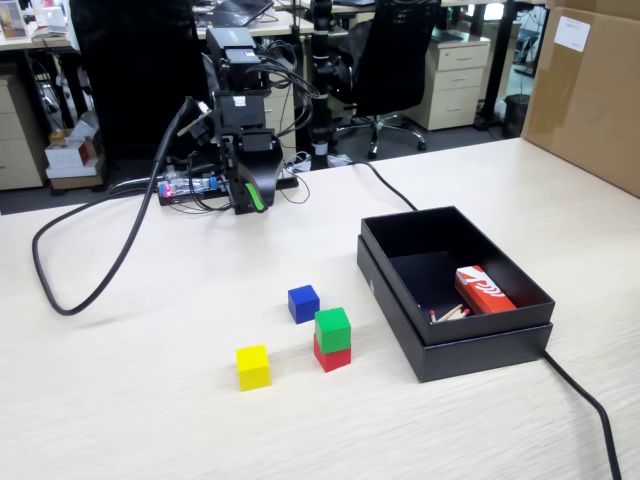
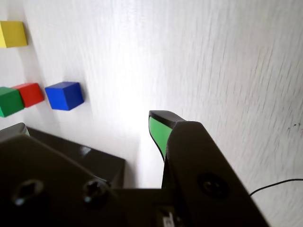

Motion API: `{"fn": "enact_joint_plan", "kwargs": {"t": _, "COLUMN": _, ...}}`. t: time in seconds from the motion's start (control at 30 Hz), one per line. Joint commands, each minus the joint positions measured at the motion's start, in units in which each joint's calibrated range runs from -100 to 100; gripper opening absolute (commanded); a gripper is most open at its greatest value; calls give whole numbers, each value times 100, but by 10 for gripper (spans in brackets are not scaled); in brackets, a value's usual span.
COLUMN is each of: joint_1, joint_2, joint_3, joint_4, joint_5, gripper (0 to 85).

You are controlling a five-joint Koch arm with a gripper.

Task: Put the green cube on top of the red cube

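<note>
Fingers (image 2: pixel 158 130) showed you one green tip only, so I cannot tell their spread. Your green cube (image 1: pixel 332 327) sat atop the red cube (image 1: pixel 331 356), near-right; a careless return sweep might topple it.

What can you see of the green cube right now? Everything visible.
The green cube is small, bright green and matte, with plain faces and crisp edges, the same size as its neighbours. It sits upright on top of the red cube, slightly offset, touching only it. The stack stands on the table between the blue cube and the black box. In the wrist view only part of it shows at the left edge. The gripper is away from it.
</note>
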Motion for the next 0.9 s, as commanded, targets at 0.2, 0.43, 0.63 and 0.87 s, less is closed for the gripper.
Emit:
{"fn": "enact_joint_plan", "kwargs": {"t": 0.2, "joint_1": 147, "joint_2": -1881, "joint_3": -1664, "joint_4": 544, "joint_5": 73, "gripper": 516}}
{"fn": "enact_joint_plan", "kwargs": {"t": 0.43, "joint_1": 161, "joint_2": -1916, "joint_3": -2571, "joint_4": 1261, "joint_5": 137, "gripper": 521}}
{"fn": "enact_joint_plan", "kwargs": {"t": 0.63, "joint_1": 230, "joint_2": -1916, "joint_3": -3514, "joint_4": 2117, "joint_5": 132, "gripper": 523}}
{"fn": "enact_joint_plan", "kwargs": {"t": 0.87, "joint_1": 264, "joint_2": -1916, "joint_3": -4266, "joint_4": 2808, "joint_5": 127, "gripper": 523}}
